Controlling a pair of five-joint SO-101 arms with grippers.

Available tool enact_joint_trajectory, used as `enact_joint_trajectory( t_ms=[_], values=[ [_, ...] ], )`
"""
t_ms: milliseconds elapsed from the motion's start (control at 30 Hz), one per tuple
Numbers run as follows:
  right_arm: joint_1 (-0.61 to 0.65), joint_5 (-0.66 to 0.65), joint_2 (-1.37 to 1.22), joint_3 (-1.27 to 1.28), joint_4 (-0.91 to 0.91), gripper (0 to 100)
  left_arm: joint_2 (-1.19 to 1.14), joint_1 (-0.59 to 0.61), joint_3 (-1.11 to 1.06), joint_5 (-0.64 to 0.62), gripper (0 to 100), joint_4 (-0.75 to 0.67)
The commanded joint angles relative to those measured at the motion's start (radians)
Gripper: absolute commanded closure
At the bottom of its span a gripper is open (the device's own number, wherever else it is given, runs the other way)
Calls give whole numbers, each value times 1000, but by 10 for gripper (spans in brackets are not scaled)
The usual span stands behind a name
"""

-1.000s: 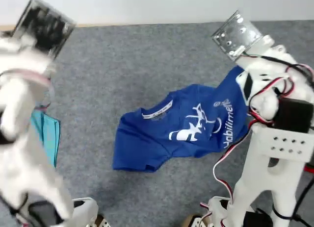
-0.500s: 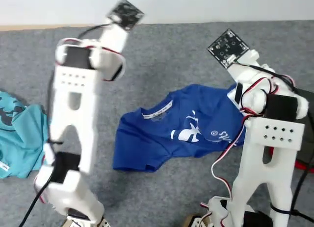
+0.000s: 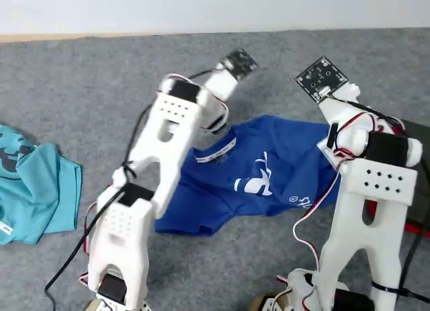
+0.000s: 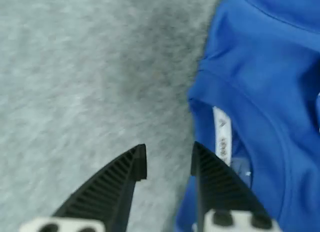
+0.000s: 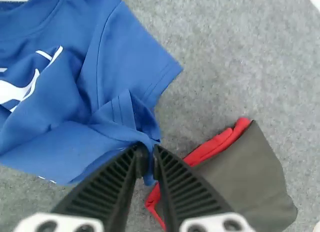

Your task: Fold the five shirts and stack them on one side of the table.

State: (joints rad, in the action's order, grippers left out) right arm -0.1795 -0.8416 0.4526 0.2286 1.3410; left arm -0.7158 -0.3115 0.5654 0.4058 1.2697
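Left gripper [image 4: 168,161] is hovering with jaws parted narrowly, holding nothing, over the grey table cover [image 4: 75,66], with the collar of the blue shirt [image 4: 260,91] lying just beside one fingertip. Right gripper [image 5: 146,159] is pinching a bunched fold of the blue shirt near its sleeve, jaws closed on the fabric, and a red and dark garment pile [image 5: 235,182] is lying just beside it. A teal shirt [image 3: 37,190] is lying well apart from both grippers.
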Motion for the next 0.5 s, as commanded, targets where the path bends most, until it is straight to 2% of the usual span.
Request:
enact_joint_trajectory(
  t_ms=[0,333,400,467],
  values=[
    [-12,11,33,-8,-5,987,-87,-14,151,-8,840,41],
    [-10,11,33,-8,-5,987,-443,-28,668,12,842,376],
    [-10,11,33,-8,-5,987,-491,-38,736,48,844,463],
    [-8,11,33,-8,-5,987,-523,-40,765,51,852,488]
  ],
)
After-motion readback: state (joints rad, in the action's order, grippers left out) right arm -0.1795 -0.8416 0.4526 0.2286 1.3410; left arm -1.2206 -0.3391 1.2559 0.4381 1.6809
